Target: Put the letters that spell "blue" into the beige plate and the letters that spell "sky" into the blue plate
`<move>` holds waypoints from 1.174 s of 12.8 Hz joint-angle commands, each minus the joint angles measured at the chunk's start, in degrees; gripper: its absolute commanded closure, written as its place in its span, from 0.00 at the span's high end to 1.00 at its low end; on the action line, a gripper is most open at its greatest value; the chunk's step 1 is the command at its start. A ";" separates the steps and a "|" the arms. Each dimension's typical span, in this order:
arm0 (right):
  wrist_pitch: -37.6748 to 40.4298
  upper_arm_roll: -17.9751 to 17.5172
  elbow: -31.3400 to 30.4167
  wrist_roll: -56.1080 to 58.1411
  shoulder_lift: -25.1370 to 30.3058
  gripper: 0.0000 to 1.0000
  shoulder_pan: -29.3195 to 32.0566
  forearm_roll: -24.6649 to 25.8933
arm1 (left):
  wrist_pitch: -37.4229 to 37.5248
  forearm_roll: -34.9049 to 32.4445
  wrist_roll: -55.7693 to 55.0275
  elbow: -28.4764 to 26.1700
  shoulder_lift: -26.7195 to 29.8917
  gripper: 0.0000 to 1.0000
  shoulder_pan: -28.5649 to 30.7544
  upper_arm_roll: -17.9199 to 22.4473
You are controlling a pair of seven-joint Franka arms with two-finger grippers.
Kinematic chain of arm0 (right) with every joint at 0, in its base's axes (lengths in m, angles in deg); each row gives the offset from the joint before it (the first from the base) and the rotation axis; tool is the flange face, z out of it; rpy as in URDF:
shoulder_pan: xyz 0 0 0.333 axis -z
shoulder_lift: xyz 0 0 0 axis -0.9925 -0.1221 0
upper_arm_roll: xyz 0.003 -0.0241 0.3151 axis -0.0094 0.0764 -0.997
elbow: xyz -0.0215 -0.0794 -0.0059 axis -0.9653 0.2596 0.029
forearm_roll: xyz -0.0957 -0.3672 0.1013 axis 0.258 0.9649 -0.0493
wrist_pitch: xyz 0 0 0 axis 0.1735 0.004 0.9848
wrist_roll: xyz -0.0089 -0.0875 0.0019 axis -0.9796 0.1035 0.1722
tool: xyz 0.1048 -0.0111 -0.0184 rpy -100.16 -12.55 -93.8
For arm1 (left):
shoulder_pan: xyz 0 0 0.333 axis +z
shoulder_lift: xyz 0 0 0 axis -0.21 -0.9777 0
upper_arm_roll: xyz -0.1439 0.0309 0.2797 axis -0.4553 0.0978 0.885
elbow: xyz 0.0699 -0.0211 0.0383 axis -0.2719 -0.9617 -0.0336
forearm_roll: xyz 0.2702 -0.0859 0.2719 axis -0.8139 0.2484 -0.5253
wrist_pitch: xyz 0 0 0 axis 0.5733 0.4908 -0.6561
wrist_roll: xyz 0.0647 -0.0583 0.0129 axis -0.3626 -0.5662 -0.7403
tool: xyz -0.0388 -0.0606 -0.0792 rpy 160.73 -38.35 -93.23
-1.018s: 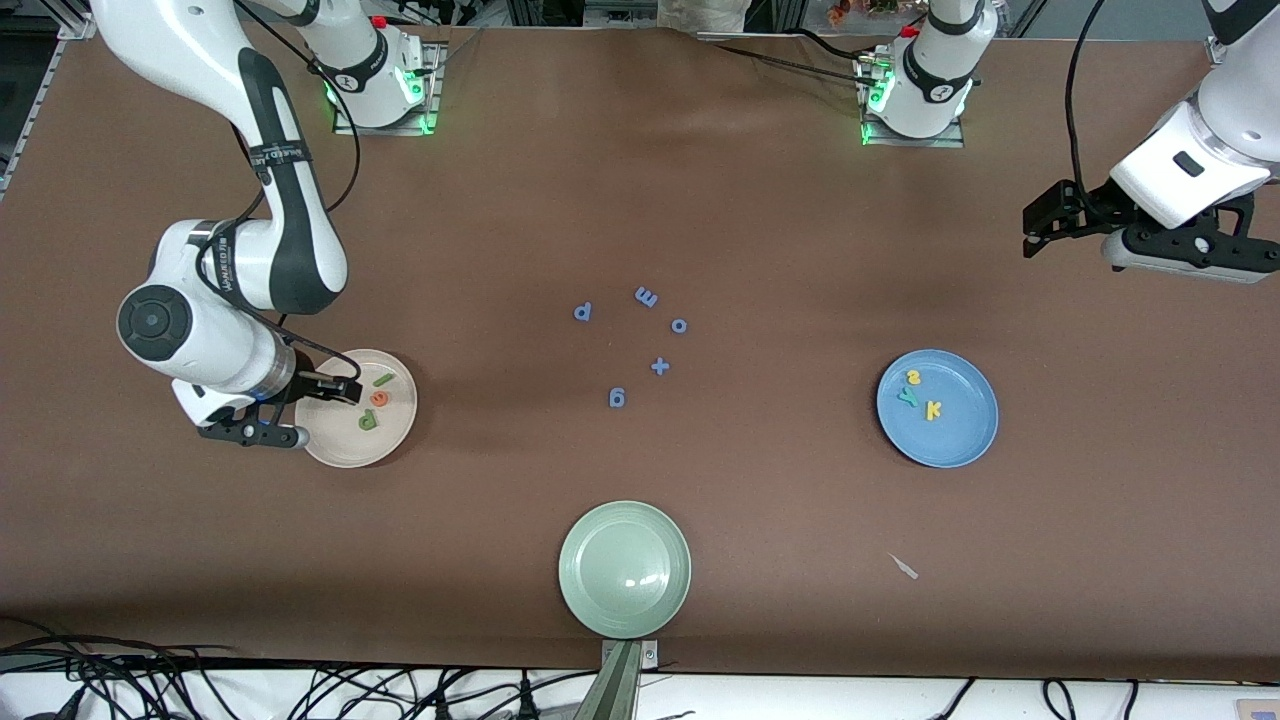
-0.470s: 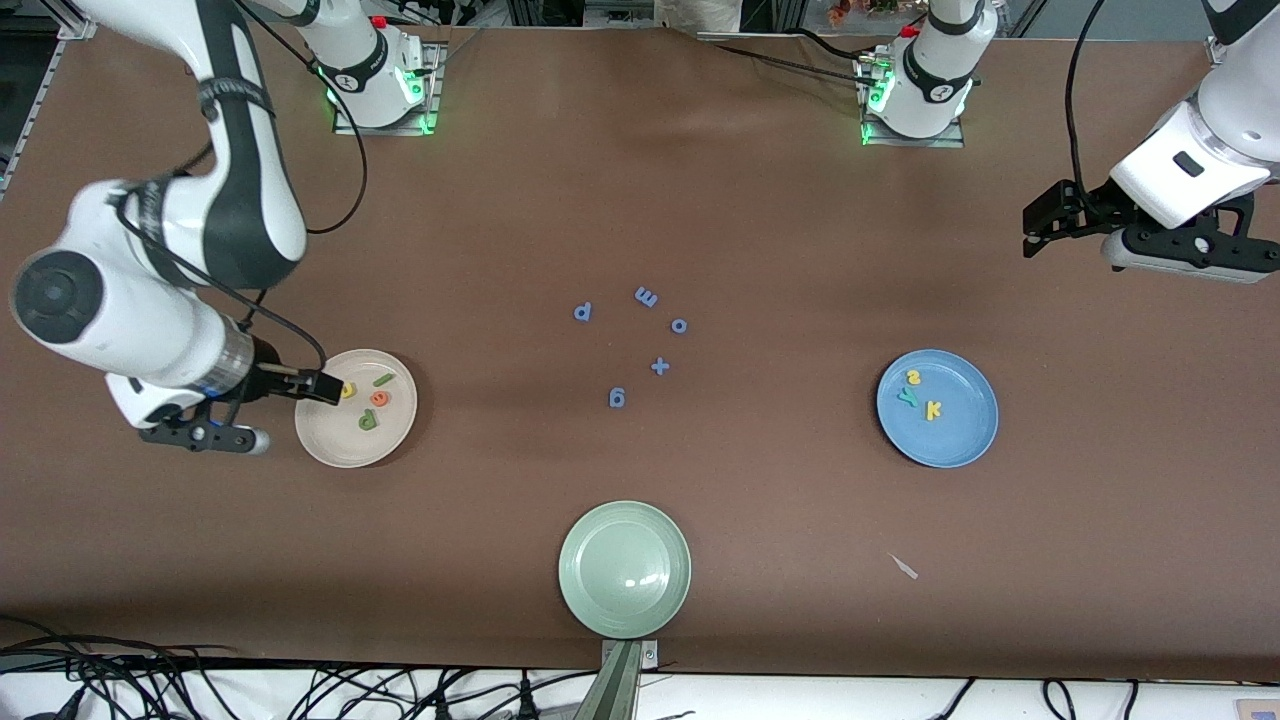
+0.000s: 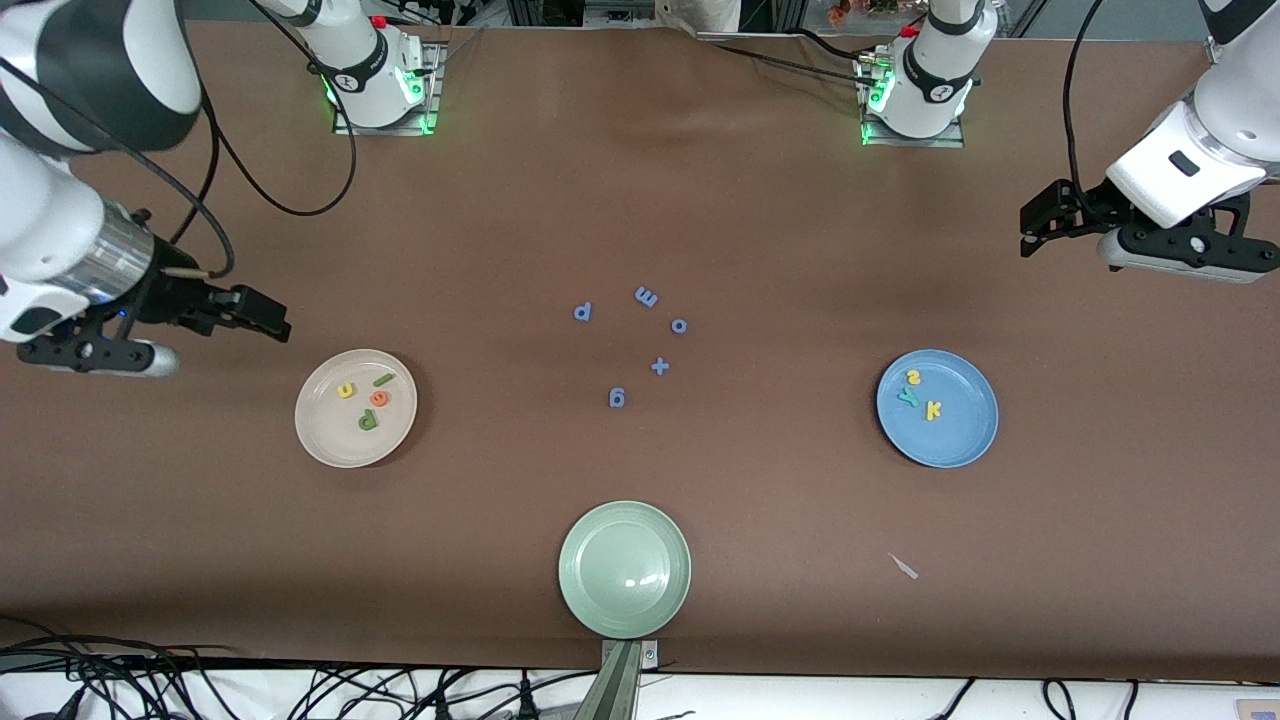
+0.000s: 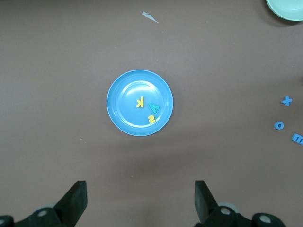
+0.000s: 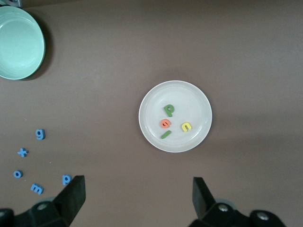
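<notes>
Four letters b [image 3: 368, 421], l [image 3: 383, 379], u [image 3: 346, 390], e [image 3: 379, 398] lie in beige plate [image 3: 325, 440]; s, k, y [image 3: 920, 394] in blue plate [image 3: 965, 440], sorting apparently done. Right gripper [image 3: 262, 318] at beige plate's 10 o'clock, left gripper [image 3: 1045, 218] at blue plate's 1 o'clock, jaws spread, empty, clear of plates.

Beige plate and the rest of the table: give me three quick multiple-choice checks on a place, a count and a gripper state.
1. Where does the yellow u lie?
A. in the beige plate
B. in the blue plate
C. on the bare table

2. How many letters lie in the blue plate?
A. two
B. three
C. five

3. The right gripper is:
A. shut on a letter
B. open, holding nothing
C. resting in the green plate

Answers:
1 A, it sits beside the orange e.
2 B, the s, y and k.
3 B, nothing shows between its parted fingers.
</notes>
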 commanded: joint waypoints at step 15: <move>8.01 1.77 -0.11 0.20 4.85 1.00 -0.50 2.96 | 0.81 -0.66 0.63 1.18 -0.52 1.00 -0.01 -0.04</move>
